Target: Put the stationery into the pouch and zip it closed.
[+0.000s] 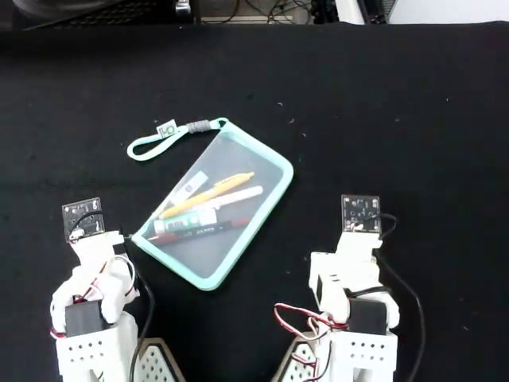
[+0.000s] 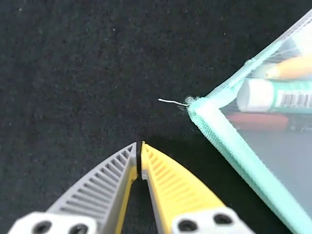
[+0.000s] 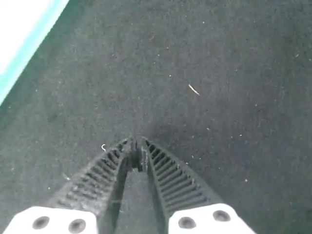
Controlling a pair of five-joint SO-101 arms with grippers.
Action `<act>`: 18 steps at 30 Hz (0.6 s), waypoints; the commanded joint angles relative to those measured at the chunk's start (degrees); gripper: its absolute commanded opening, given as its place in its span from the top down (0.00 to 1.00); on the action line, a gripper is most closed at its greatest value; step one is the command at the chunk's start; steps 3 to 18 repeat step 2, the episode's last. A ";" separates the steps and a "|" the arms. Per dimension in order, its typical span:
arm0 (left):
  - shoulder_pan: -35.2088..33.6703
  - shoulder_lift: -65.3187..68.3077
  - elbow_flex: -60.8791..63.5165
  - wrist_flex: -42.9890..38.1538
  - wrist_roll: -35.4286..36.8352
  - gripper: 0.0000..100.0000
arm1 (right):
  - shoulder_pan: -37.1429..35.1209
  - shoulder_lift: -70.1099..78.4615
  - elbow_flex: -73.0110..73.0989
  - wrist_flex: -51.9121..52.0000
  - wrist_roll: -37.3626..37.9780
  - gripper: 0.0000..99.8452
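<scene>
Left gripper (image 2: 140, 161): jaws closed, empty, just beside the pouch's (image 1: 203, 255) near-left corner. Right gripper (image 3: 136, 148): jaws closed, empty. The pouch lies between the arms on black cloth (image 1: 398, 119), long axis near-left to far-right, strap loop (image 1: 151, 143) at the far end. Translucent, mint-edged, pens (image 1: 219, 187) inside. Cables (image 1: 262, 9) sit beyond the far edge.

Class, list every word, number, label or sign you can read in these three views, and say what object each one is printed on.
No text here can be read.
White-and-green tube inside the pouch: a barcode and printed label, characters too blurred to read.
Tag attached to the pouch: a small green mark, too small to read.
</scene>
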 commanded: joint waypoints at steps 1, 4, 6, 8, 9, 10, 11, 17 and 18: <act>-0.31 -0.18 0.92 -0.53 0.53 0.97 | 0.88 -3.47 0.13 0.26 -0.53 0.99; -0.31 -0.18 0.92 -0.53 0.53 0.97 | 0.88 -3.47 0.13 0.26 -0.53 0.99; -0.31 -0.18 0.92 -0.53 0.53 0.97 | 0.88 -3.47 0.13 0.26 -0.53 0.99; -0.31 -0.18 0.92 -0.53 0.53 0.97 | 0.88 -3.47 0.13 0.26 -0.53 0.99; -0.31 -0.18 0.92 -0.53 0.53 0.97 | 0.88 -3.47 0.13 0.26 -0.53 0.99; -0.31 -0.18 0.92 -0.53 0.53 0.97 | 0.88 -3.47 0.13 0.26 -0.53 0.99; -0.31 -0.18 0.92 -0.53 0.53 0.97 | 0.88 -3.47 0.13 0.26 -0.53 0.99; -0.31 -0.18 0.92 -0.53 0.53 0.97 | 0.88 -3.47 0.13 0.26 -0.53 0.99; -0.31 -0.18 0.92 -0.53 0.53 0.97 | 0.88 -3.47 0.13 0.26 -0.53 0.99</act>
